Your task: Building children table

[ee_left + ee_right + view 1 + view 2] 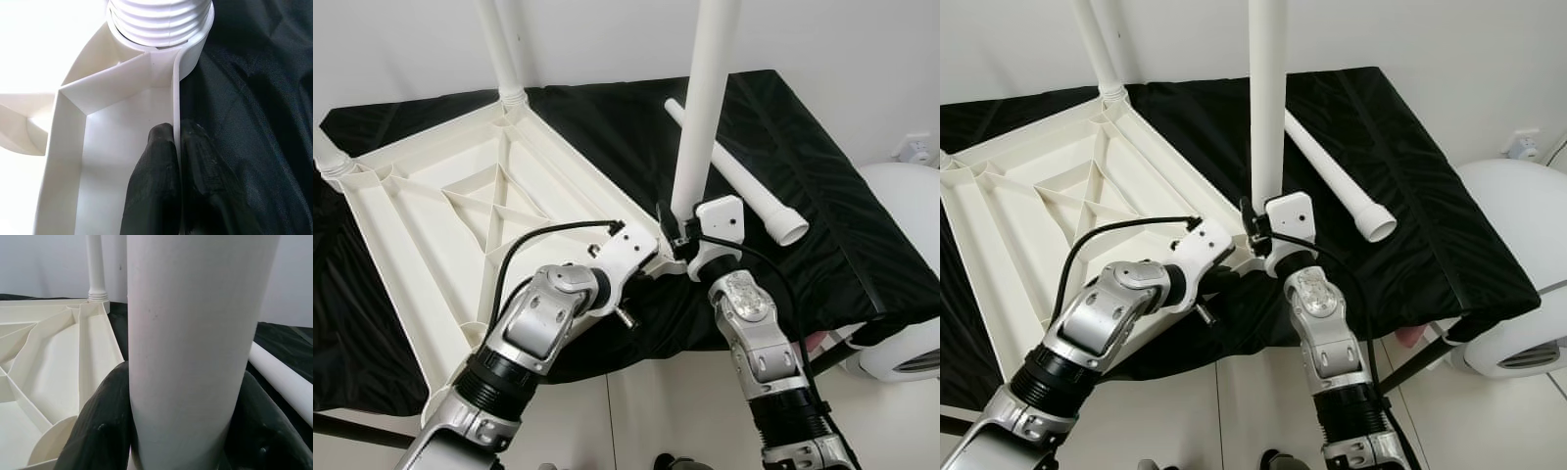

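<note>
Right gripper [178, 431] clasps upright leg [703, 108] | left gripper [178, 161] apparently pinches tabletop rim [177, 98]

Left arm reaches forward and inward, elbow bent, wrist angled right. Left gripper [177, 161]: 2 fingers [151, 186] pinched on a thin wall of the tabletop [431, 206].

Right arm reaches forward, gripper level. Right gripper [677, 238]: 2 fingers [100, 431] clamped either side of the upright leg [703, 108].
</note>
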Motion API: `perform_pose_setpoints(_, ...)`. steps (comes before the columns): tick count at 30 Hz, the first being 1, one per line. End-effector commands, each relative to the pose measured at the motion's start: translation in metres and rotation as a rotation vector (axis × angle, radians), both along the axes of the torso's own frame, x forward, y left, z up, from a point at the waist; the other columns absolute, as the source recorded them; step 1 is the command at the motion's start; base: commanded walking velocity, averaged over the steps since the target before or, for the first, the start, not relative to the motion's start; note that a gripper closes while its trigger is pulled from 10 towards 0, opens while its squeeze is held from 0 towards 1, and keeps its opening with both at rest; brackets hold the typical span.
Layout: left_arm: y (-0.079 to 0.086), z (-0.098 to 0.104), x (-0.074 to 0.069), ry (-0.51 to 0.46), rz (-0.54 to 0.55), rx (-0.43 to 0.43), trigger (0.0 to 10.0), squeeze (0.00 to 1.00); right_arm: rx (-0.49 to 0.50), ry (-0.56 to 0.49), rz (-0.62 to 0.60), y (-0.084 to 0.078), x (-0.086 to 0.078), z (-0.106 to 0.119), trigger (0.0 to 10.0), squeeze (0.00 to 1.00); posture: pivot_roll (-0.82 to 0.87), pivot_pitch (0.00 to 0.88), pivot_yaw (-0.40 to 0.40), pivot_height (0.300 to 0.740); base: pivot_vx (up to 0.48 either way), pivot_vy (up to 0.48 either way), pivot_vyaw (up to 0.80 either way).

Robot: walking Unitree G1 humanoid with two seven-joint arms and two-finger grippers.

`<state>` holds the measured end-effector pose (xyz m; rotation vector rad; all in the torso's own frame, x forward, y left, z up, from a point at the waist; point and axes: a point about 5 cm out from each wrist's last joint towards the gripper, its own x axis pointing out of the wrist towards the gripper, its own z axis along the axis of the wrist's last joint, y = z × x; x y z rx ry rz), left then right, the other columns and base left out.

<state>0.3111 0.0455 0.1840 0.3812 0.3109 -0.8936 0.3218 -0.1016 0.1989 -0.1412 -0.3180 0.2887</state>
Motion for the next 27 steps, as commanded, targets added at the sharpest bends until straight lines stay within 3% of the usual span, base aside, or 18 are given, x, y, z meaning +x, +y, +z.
perform_pose_setpoints(1,0.0032,-0.005,-0.0018,0.01,0.032,0.001,10.0,0.0,-0.034,0.177,-0.06,-0.0088,0.0,-0.0374,10.0,0.0,-0.09,0.158,0.032,0.74,0.0,0.0,0.0)
perform_pose_setpoints(27,0.0041,-0.0026,-0.0009,0.006,0.029,0.002,10.0,0.0,0.008,0.17,-0.133,0.0006,-0.0074,-0.0375,10.0,0.0,-0.08,0.174,0.035,0.74,0.0,0.0,0.0)
